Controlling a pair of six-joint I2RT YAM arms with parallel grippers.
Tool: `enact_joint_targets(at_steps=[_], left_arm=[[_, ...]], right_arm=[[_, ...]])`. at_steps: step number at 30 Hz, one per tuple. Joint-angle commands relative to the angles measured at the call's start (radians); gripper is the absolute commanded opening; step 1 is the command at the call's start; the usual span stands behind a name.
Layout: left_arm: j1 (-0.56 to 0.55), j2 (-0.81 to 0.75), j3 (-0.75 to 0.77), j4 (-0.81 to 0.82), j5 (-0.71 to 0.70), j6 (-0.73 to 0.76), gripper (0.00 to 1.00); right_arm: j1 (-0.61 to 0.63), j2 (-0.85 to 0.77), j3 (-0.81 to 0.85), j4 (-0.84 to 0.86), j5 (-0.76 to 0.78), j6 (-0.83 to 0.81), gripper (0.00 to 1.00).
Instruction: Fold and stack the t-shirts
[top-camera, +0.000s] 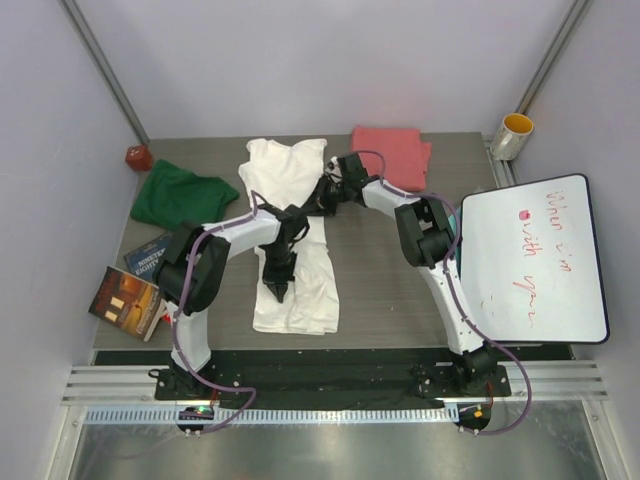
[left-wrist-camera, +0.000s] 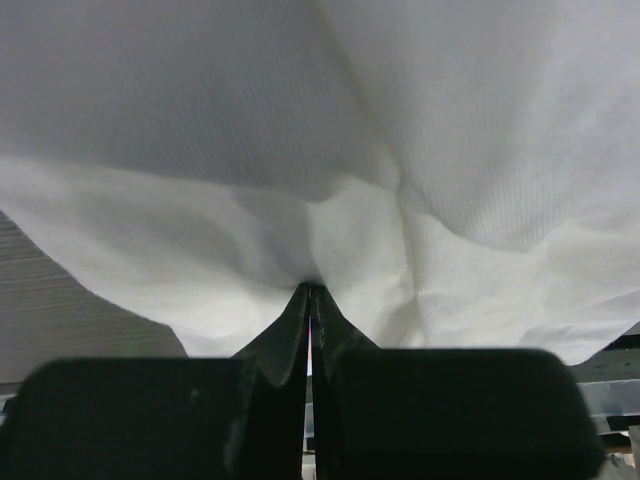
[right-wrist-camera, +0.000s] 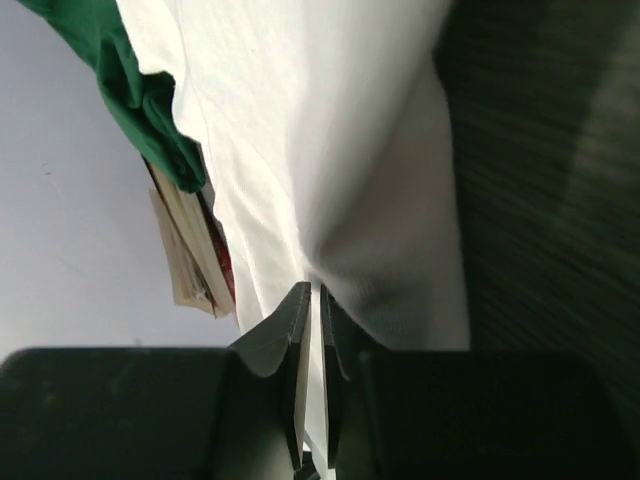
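Observation:
The white t-shirt (top-camera: 296, 282) lies lengthwise in the middle of the table, partly folded. My left gripper (top-camera: 277, 291) points down onto its lower half and is shut on a pinch of the white cloth (left-wrist-camera: 400, 150), which bunches at the fingertips (left-wrist-camera: 310, 290). My right gripper (top-camera: 314, 204) reaches in at the shirt's right edge near its middle. It is shut on a fold of the white t-shirt (right-wrist-camera: 330, 150), with cloth between the narrow jaws (right-wrist-camera: 311, 290). The dark green t-shirt (top-camera: 180, 196) lies crumpled at the left. The coral-pink t-shirt (top-camera: 392, 156) lies folded at the back right.
Two books (top-camera: 128, 298) lie at the left front, below the green t-shirt (right-wrist-camera: 120, 80). A whiteboard (top-camera: 527, 262) with red writing covers the right side. A yellow mug (top-camera: 515, 134) stands at the back right and a small red object (top-camera: 138, 157) at the back left.

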Motion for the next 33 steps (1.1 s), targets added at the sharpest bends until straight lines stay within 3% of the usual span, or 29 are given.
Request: enact_joint_targets(at_steps=[1,22,28,32,33], left_arm=[[-0.009,-0.049,-0.05,0.037,0.027,-0.01,0.0],[-0.083,-0.13,-0.139,0.032,0.079,-0.024,0.0],[-0.081,-0.185,-0.125,-0.013,0.016,-0.028,0.0],[-0.081,-0.259,-0.088,-0.034,-0.091,-0.045,0.18],[-0.081,-0.292,-0.079,-0.035,-0.103,-0.05,0.28]], right_arm=[[-0.002,0.038,0.15,-0.25,0.187,-0.143,0.13],[-0.004,0.139,0.272,-0.307,0.262,-0.111,0.15],[-0.005,0.119,0.274,-0.287,0.199,-0.144,0.31],[-0.011,0.061,0.277,-0.247,0.121,-0.137,0.37],[-0.013,0.03,0.279,-0.236,0.112,-0.129,0.39]])
